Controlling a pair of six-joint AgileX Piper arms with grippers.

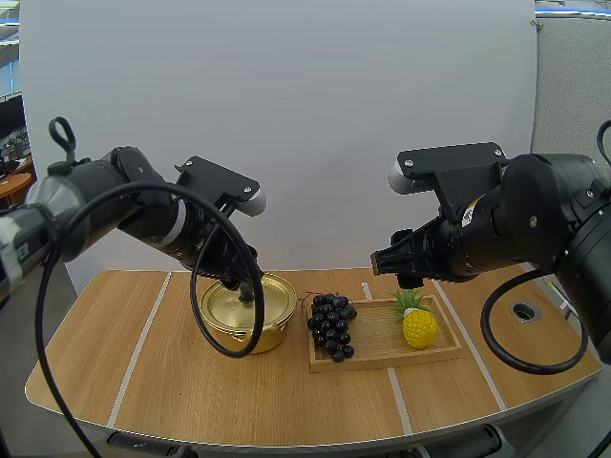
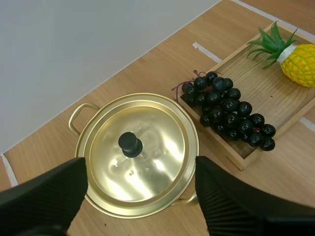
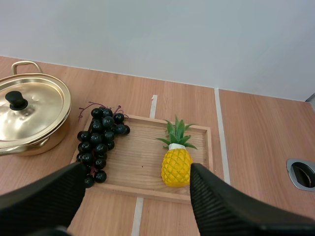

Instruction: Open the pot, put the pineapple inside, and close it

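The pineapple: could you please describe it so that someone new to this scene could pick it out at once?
On the wooden table, right of the golden pot, lies a shallow wooden tray. The pineapple sits at the tray's right end, apart from the bunch of dark grapes at its left end. It is the only yellow thing on the tray, with a green leafy crown.
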